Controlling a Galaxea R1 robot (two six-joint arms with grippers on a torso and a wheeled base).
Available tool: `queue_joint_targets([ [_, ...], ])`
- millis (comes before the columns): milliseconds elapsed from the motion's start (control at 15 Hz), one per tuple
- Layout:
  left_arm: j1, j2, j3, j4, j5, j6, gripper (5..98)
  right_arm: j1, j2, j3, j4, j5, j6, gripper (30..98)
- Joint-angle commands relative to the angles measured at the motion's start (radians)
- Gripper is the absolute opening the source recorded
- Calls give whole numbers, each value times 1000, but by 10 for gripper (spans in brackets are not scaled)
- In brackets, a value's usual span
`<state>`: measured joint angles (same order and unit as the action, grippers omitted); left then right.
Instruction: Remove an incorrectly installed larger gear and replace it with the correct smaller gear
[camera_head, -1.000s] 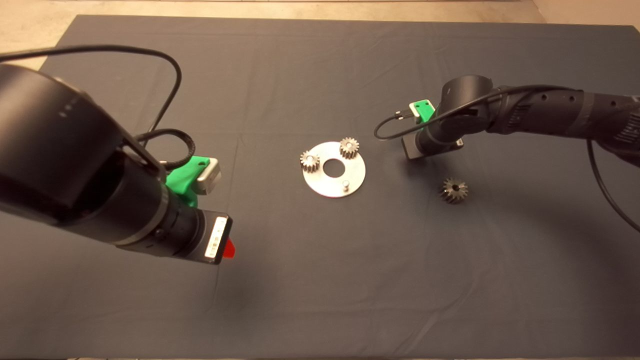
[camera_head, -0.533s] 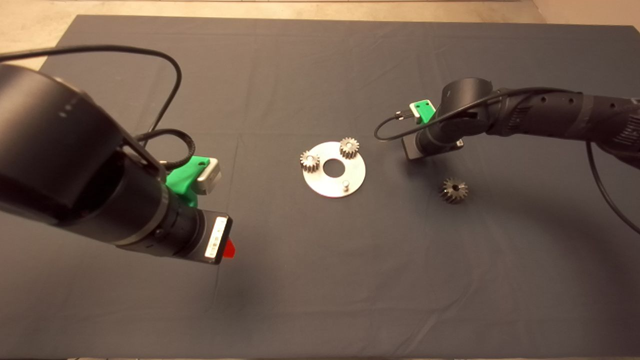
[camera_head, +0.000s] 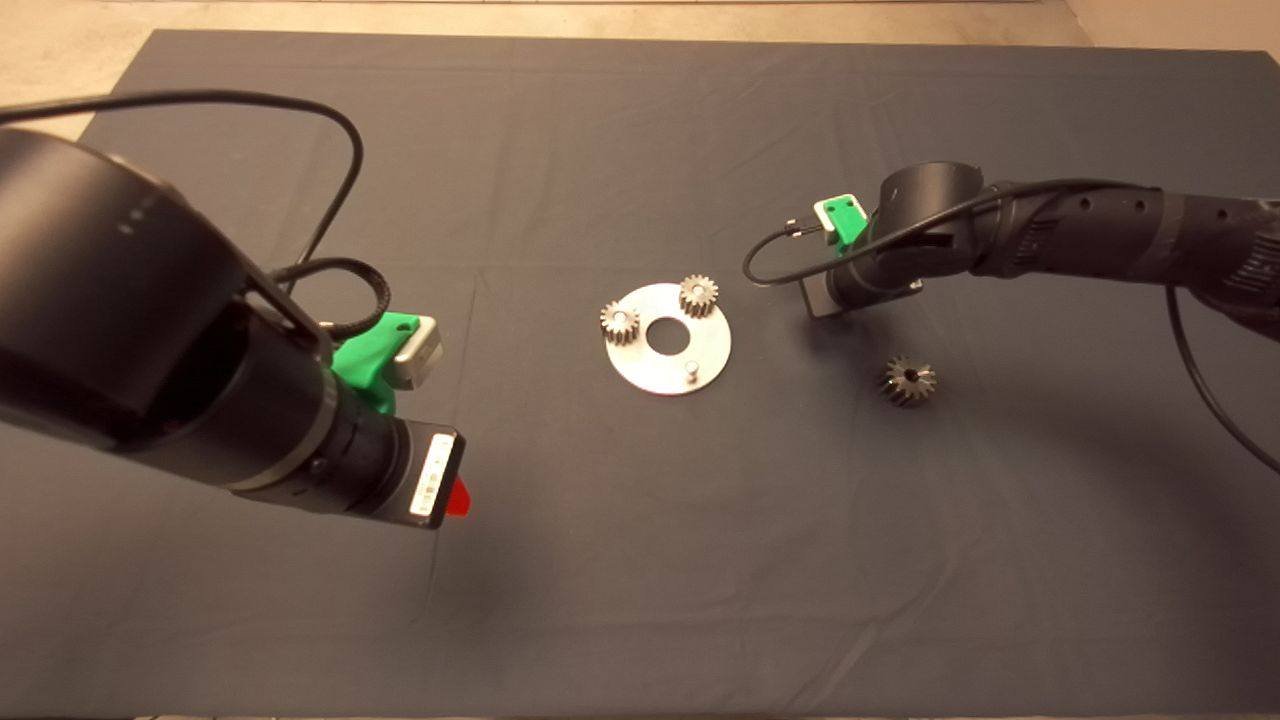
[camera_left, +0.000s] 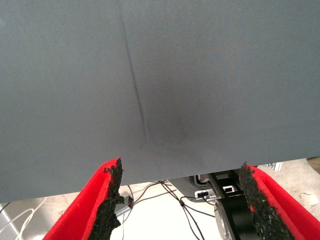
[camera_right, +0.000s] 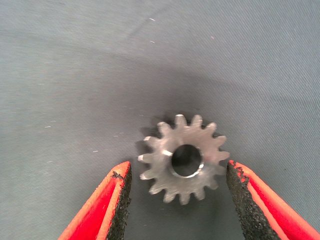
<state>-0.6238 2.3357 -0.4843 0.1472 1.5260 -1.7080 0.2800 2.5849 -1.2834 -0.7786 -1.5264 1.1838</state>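
The right gripper (camera_right: 177, 200) is hanging over the mat (camera_head: 640, 560) at about two o'clock from the round metal plate (camera_head: 655, 375), its red fingers (camera_right: 112, 200) standing apart on either side of the smaller gear (camera_right: 184, 159), which is lying flat on the cloth between the pads without touching either. In the head view the arm is hiding this gear. The larger gear (camera_head: 908, 381) is resting on the mat at about three o'clock from the plate, well clear of it and just below the right wrist. The plate is carrying two small gears (camera_head: 619, 322) at its ten and one o'clock edge, and a bare pin (camera_head: 690, 369) is showing at about five o'clock. The left gripper (camera_left: 182, 200) is waiting at eight o'clock from the plate, fingers spread wide over bare mat near its edge, with nothing between them.
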Motion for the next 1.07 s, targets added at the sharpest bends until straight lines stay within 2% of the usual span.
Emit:
queue_joint_targets([
  [0, -8, 3, 7, 9, 114, 1, 592, 24, 4, 30, -56, -132, 8, 509],
  [467, -8, 3, 12, 9, 115, -2, 592, 19, -12, 23, -146, -132, 8, 509],
  [1000, -8, 5, 4, 9, 115, -2, 592, -10, -13, 0, -179, -132, 8, 509],
])
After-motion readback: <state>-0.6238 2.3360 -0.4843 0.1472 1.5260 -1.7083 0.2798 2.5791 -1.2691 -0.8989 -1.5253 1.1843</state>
